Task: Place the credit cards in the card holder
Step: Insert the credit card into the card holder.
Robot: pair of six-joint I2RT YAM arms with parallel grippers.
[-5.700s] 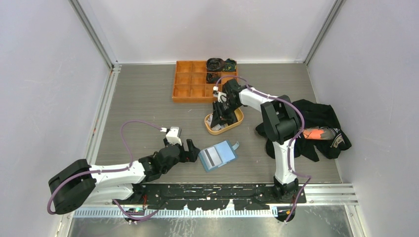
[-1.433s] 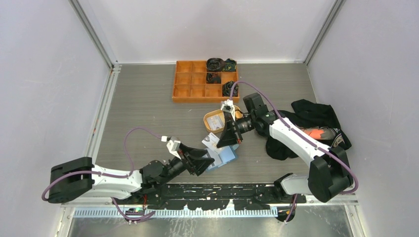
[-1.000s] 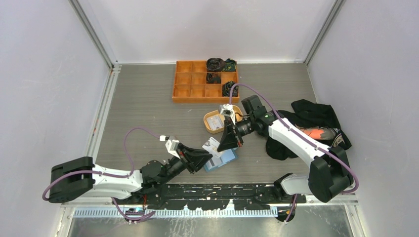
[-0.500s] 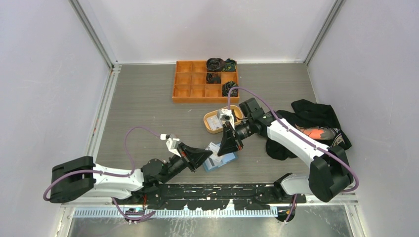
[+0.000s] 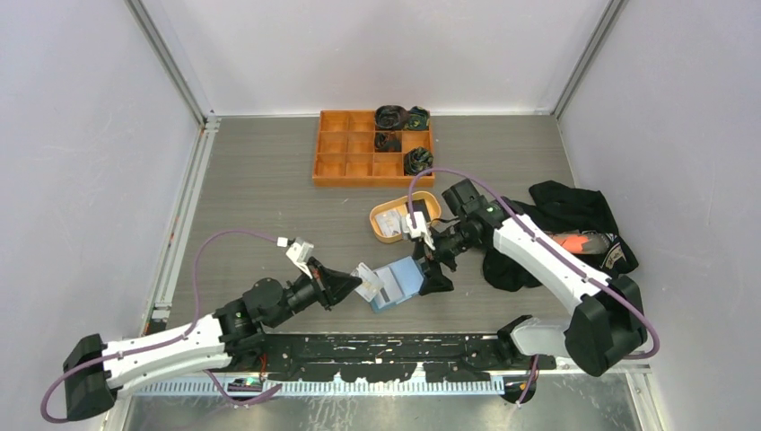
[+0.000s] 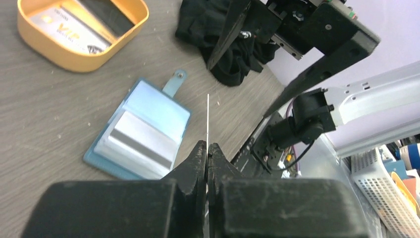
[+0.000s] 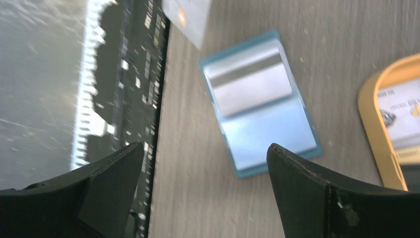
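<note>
The blue card holder [image 5: 398,282] lies open on the table, grey slots up, also in the left wrist view [image 6: 143,130] and the right wrist view [image 7: 262,106]. My left gripper [image 5: 348,284] is shut on a white credit card [image 5: 366,280], held just left of the holder above the table. That card shows edge-on [image 6: 207,116] between the jaws [image 6: 207,145] and as a pale corner [image 7: 185,15]. My right gripper [image 5: 434,262] hangs open over the holder's right end, empty [image 7: 205,146]. More credit cards [image 5: 392,222] lie in the tan dish [image 5: 429,208].
An orange compartment tray [image 5: 345,166] with dark bundles stands at the back. Black clothing [image 5: 574,229] is heaped at the right, beside my right arm. The tan dish [image 6: 49,57] holds a white card [image 6: 69,27] and a black card [image 6: 106,15]. The arms' base rail runs along the near edge.
My right gripper has opened and let go of the white card. My left gripper has shut on it and drawn back to the left with it.
</note>
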